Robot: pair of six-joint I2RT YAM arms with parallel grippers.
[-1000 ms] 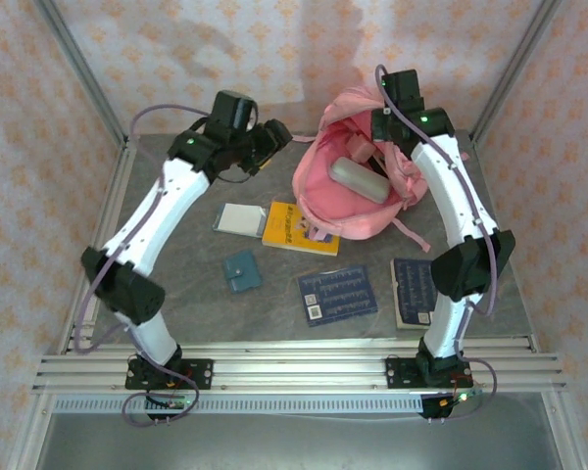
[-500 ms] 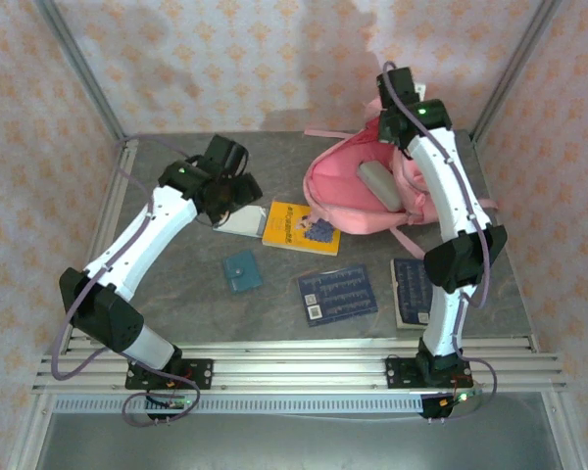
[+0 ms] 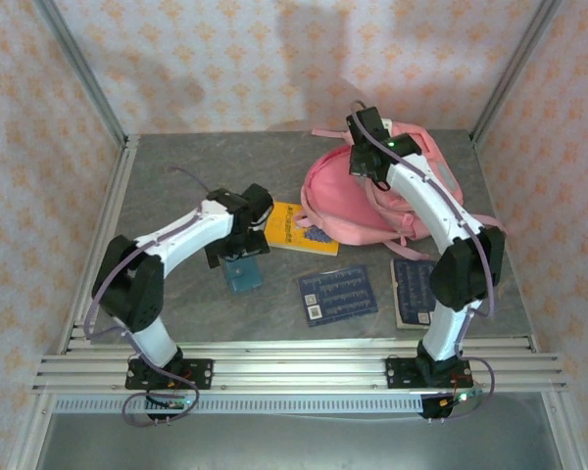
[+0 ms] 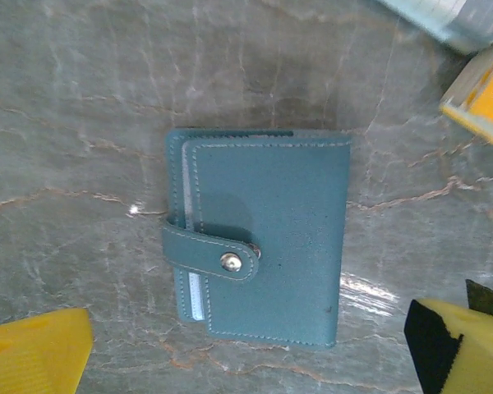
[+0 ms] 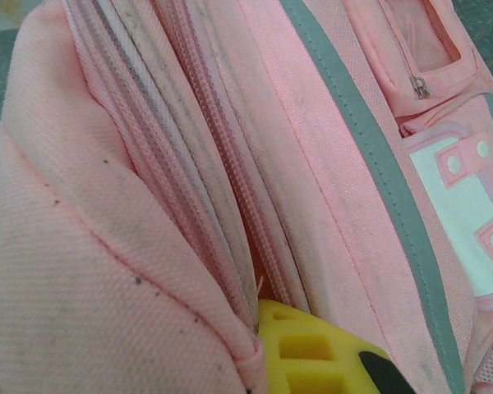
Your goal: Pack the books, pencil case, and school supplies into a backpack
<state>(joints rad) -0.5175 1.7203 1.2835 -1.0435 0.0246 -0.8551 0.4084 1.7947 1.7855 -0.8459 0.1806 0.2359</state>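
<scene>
My left gripper point(image 3: 237, 251) hangs open just above the teal square snap case point(image 3: 243, 275), which lies flat on the table. In the left wrist view the case point(image 4: 263, 238) sits between and just ahead of the yellow fingertips point(image 4: 34, 351), untouched. The yellow book point(image 3: 299, 227) lies to its right, and two navy books point(image 3: 338, 294) point(image 3: 412, 292) lie nearer the front. My right gripper point(image 3: 366, 155) is shut on the zip edge of the pink backpack point(image 3: 372, 208). Close up, its yellow finger point(image 5: 312, 355) presses into the pink fabric point(image 5: 148, 213). The pencil case is hidden.
A clear plastic packet point(image 4: 444, 16) and the yellow book's corner point(image 4: 485, 98) lie just beyond the teal case. Metal frame posts and patterned walls close in the table. Bare grey tabletop point(image 3: 167, 176) stretches along the left and back.
The left arm swung from the back beside the backpack down over the teal case, its jaws widening. The right gripper pulled the backpack's rim downward, and the pencil case went out of sight.
</scene>
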